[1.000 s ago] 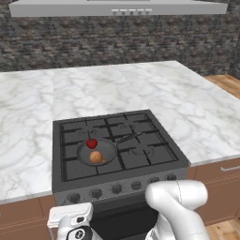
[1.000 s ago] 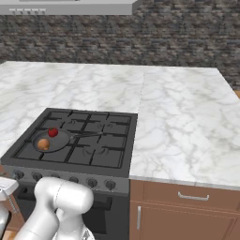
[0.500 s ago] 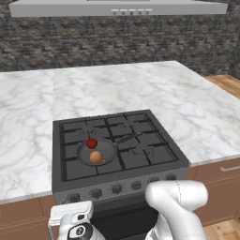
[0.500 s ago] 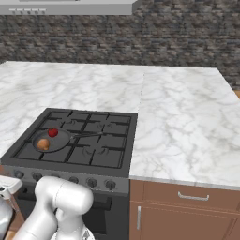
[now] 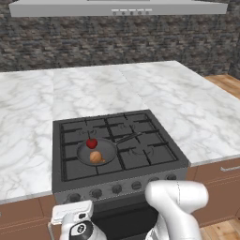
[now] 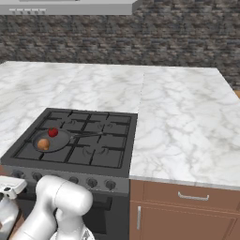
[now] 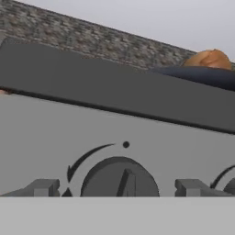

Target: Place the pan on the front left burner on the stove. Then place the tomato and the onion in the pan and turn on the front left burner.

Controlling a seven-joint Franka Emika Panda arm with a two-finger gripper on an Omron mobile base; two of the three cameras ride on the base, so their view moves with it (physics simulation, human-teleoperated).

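Dark grey and shallow, the pan [image 5: 97, 152] is sitting on the front left burner [image 5: 89, 157] of the stove [image 5: 117, 150], its thin handle [image 5: 127, 138] pointing right and back across the grates. The tomato [image 5: 92, 143] and the onion [image 5: 96, 157] are lying inside it, with a gap between them — so what seems left is the burner itself. The gripper [image 7: 117, 195] is hovering low at the stove's front panel, jaws spread wide and holding nothing, one dark fingertip [image 7: 43, 187] standing either side of a round knob [image 7: 120, 178]. In the hand view that knob is lying straight ahead, centred between the tips, its raised ridge running nearly upright — across the gap. From the base views the hand [image 5: 75, 220] is sitting below the leftmost knobs, under the marble desk [image 5: 28, 117] edge; which knob exactly I cannot tell.
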